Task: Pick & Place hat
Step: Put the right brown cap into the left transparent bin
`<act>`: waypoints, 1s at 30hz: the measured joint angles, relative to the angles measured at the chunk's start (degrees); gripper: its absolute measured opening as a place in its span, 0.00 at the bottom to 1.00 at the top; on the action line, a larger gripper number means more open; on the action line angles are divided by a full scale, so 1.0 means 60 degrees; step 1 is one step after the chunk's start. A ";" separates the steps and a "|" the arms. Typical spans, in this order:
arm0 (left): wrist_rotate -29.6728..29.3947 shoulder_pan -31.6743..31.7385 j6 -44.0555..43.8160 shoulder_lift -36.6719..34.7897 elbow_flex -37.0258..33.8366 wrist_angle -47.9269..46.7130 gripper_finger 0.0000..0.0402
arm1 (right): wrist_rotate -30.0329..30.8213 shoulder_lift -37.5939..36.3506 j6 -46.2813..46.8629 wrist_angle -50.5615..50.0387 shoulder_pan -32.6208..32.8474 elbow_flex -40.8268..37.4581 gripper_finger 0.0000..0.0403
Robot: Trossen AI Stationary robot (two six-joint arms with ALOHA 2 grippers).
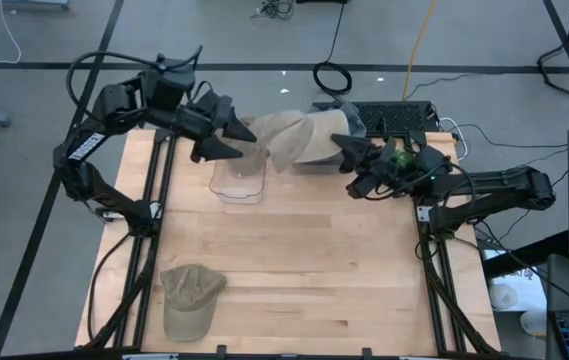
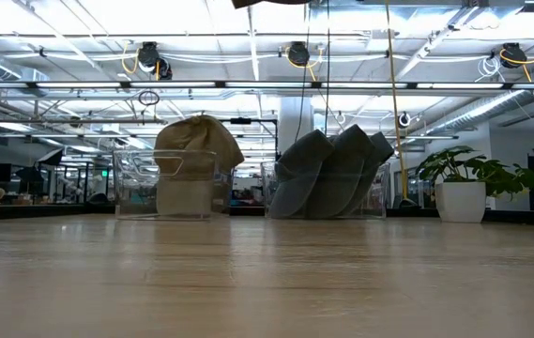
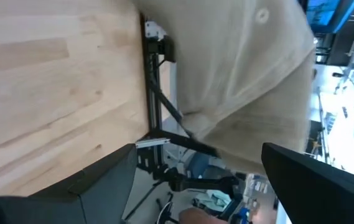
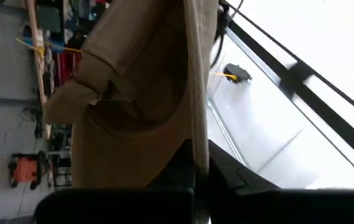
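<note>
My right gripper (image 1: 345, 149) is shut on a tan hat (image 1: 299, 135), holding it high over the table's far middle. My left gripper (image 1: 247, 142) is open just left of this hat. In the left wrist view its two fingers (image 3: 102, 180) stand wide apart with the hat (image 3: 251, 81) ahead of them, untouched. Below lies a clear bin (image 1: 239, 176). A second tan hat (image 1: 190, 298) rests crown up on the table near the front left. In the low view another tan hat (image 2: 197, 150) shows at the clear bin (image 2: 135, 183); whether inside or behind it, I cannot tell. My right gripper pinches an edge of the tan hat (image 4: 195, 124) between its two shut fingers (image 4: 226, 171). It comes from the table's right side, slanting upward. The hat spreads from the fingers toward the table's left, lifted clear of table and bins.
A bin of grey hats (image 2: 332, 174) stands at the far edge right of the clear bin, partly under the held hat. A black keyboard (image 1: 394, 115) lies beyond the far edge. Bare wood (image 1: 304, 260) fills the table's middle and front right.
</note>
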 joint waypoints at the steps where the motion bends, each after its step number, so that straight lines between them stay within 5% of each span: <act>1: -0.0015 -0.0006 0.0003 0.0003 0.0000 -0.0022 0.87 | 0.0004 -0.0046 0.0042 -0.0041 0.0000 0.0000 0.00; 25: -0.0429 -0.0401 -0.0169 0.0637 -0.0004 0.0620 0.87 | 0.0201 -0.0065 0.0222 -0.0325 0.0000 0.0000 0.01; 30: -0.0581 -0.0401 -0.0160 0.0655 -0.0004 0.0614 0.78 | 0.0245 -0.0065 0.0203 -0.0302 -0.0004 0.0000 0.01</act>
